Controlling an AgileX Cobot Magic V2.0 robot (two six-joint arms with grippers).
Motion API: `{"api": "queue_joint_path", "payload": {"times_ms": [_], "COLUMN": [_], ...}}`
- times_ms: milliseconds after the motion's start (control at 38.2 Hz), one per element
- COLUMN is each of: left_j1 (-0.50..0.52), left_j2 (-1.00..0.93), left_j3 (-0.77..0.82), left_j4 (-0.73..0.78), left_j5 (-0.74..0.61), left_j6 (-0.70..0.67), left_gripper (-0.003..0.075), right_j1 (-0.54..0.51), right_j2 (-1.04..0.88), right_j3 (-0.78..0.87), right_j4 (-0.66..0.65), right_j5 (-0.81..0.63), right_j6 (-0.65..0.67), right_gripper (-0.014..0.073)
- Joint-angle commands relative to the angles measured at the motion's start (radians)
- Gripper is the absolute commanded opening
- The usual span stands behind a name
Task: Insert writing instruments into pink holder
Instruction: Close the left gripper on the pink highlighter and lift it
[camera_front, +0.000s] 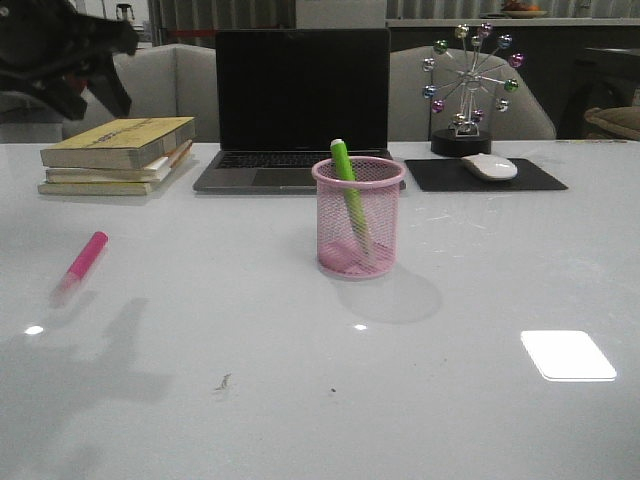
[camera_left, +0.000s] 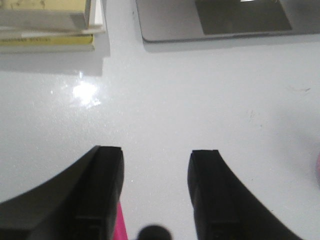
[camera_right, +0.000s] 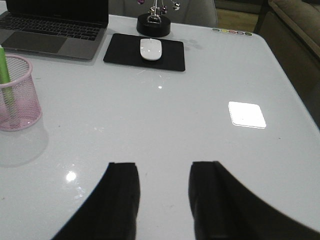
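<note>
The green marker (camera_front: 350, 195) already stood in the holder (camera_front: 358, 218), leaning against the mesh with its tip above the rim. The pink marker (camera_front: 83, 262) lay flat on the table (camera_front: 300, 400), well to the left of the holder and in front of the books (camera_front: 118, 155). In the front view its long axis ran on a slant: the pink end pointed away and slightly right, the pale cap end sat nearer the robot and to the left.

The left gripper (camera_left: 155, 195) was the nearer tool by a wide margin. Its fingers (camera_left: 105, 190) stood apart with nothing between them, and in its wrist view a sliver of the pink marker (camera_left: 121, 225) showed just beside the inner edge of one finger, at the base of the gap. So the marker lay below and slightly behind the fingertips, not yet centred between them. The arm sat high in the front view's upper left corner, so a descent seemed to be needed as well.

The right gripper (camera_right: 162, 200) was also spread and empty, over bare table to the right of the holder and far from the pink marker. I judged the task half done, with the pick falling to the left arm
</note>
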Motion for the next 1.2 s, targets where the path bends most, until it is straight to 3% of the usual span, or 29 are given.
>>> {"api": "queue_joint_path", "payload": {"times_ms": [0, 393, 1178], "left_j1": [-0.004, -0.002, 0.039], "left_j2": [0.002, 0.162, 0.259], "left_j3": [-0.042, -0.042, -0.042], "left_j4": [-0.019, -0.019, -0.011], "left_j5": [-0.041, -0.045, 0.01], "left_j6": [-0.021, -0.021, -0.021], "left_gripper": [0.0383, 0.0383, 0.0383], "right_j1": [-0.006, -0.006, -0.006], "right_j2": [0.004, 0.004, 0.004], "right_j3": [-0.026, -0.026, -0.026], "right_j4": [-0.018, -0.018, -0.019], "right_j5": [-0.091, -0.065, -0.065], "right_j6": [-0.003, -0.003, -0.003], "right_gripper": [0.0372, 0.0372, 0.0372]}}
